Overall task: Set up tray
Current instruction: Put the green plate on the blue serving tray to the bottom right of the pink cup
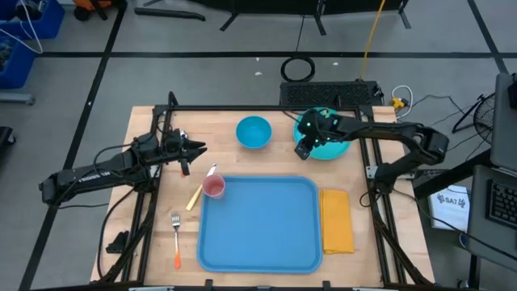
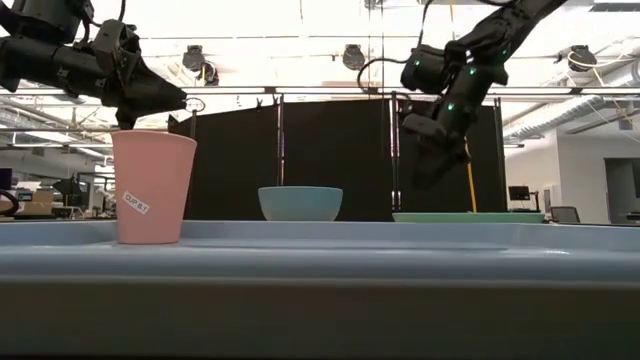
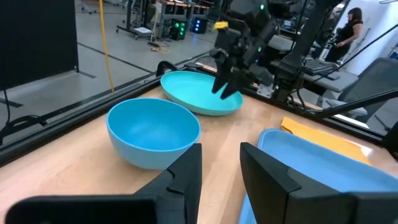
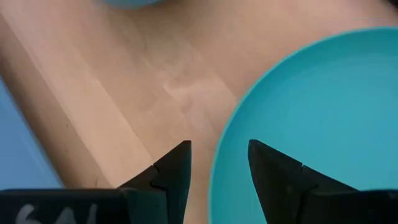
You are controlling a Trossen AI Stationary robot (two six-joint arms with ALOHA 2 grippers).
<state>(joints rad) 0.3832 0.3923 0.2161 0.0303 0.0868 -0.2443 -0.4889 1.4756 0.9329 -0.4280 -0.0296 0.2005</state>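
Tray (image 2: pixel 320 262), pink cup (image 2: pixel 152 187) aboard

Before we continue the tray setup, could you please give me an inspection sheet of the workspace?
Surface: wooden table, dry and intact as far as seen.
Job's things: blue tray lies flat; pink cup upright on its corner.
Clutter: blue bowl, teal plate, yellow napkin, orange-handled fork, knife off the tray.
Grippers: left hand open, empty, above the table; right hand open, at the plate's edge.
Cables: coiled black cable and yellow cord on the floor.
Surroundings: a person stands beyond the table.
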